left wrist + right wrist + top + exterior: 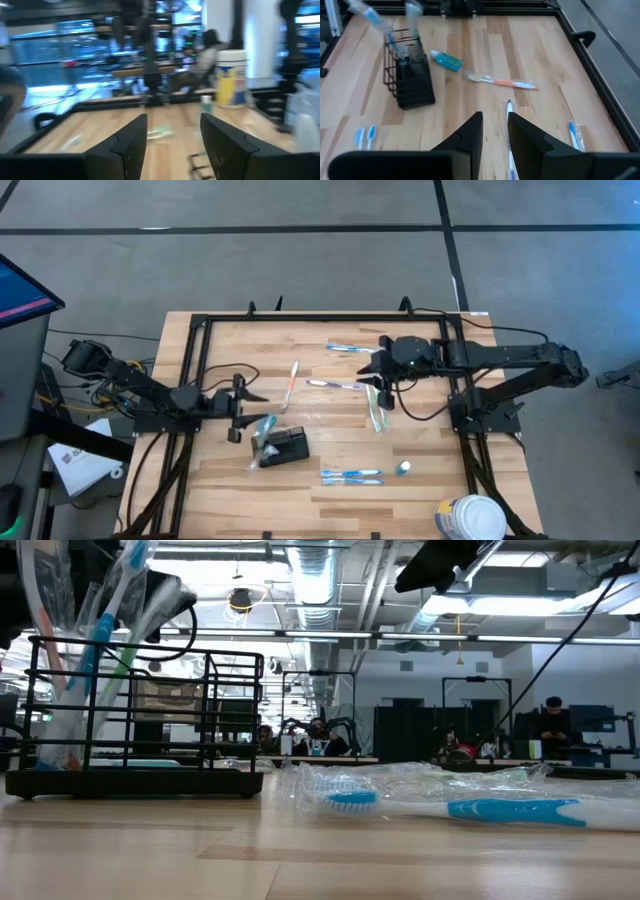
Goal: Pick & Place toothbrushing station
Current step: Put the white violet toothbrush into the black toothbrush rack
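Observation:
The toothbrushing station (pixel 285 448) is a small black wire holder standing upright on its base on the wooden table, left of the middle. Wrapped toothbrushes (pixel 90 650) stick up out of the toothbrushing station (pixel 135 730) and lean to one side, as the right wrist view of the toothbrushing station (pixel 409 75) also shows. My left gripper (pixel 250 402) is open just beyond the station toward the table's left edge, its fingers (pixel 127 145) level and holding nothing. My right gripper (pixel 495 132) hangs open high over the table's middle right (pixel 383 387), slanting down, with nothing in it.
Loose toothbrushes lie about: an orange one (pixel 502 81), a purple one (pixel 510 115), a blue pair (pixel 352 475), and wrapped ones (pixel 350 348) (pixel 377 412) (pixel 450 805). A small blue bottle (pixel 446 60) lies by the station. A white tub (pixel 470 518) stands at the near right corner.

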Action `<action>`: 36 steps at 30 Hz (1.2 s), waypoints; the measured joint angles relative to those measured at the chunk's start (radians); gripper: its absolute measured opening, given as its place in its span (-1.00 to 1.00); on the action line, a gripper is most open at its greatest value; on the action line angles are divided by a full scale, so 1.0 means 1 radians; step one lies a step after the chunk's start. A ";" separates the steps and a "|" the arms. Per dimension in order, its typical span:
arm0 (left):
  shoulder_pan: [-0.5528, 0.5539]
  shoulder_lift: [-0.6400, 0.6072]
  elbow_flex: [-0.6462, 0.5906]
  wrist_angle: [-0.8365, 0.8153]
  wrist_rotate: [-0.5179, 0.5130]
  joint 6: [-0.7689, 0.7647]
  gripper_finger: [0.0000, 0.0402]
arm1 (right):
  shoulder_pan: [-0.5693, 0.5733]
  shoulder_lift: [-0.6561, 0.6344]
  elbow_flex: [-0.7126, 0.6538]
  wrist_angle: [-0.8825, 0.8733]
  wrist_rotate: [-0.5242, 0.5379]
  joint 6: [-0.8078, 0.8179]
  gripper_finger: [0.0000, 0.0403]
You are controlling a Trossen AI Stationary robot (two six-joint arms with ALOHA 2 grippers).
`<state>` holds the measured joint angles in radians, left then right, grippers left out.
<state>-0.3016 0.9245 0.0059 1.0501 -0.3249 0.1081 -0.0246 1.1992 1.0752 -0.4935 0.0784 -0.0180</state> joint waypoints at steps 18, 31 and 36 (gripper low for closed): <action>0.025 -0.002 0.000 0.087 -0.122 -0.001 -0.15 | -0.107 0.165 0.001 -0.074 -0.002 -0.018 -0.59; 0.139 -0.002 0.000 0.092 -0.123 -0.064 -0.18 | -0.167 0.350 0.001 -0.155 -0.003 -0.042 -0.59; 0.140 -0.002 0.000 0.092 -0.122 -0.064 -0.19 | -0.188 0.401 0.001 -0.176 -0.003 -0.036 -0.59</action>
<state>-0.1616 0.9226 0.0059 1.1423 -0.4469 0.0441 -0.2126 1.5998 1.0758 -0.6691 0.0755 -0.0542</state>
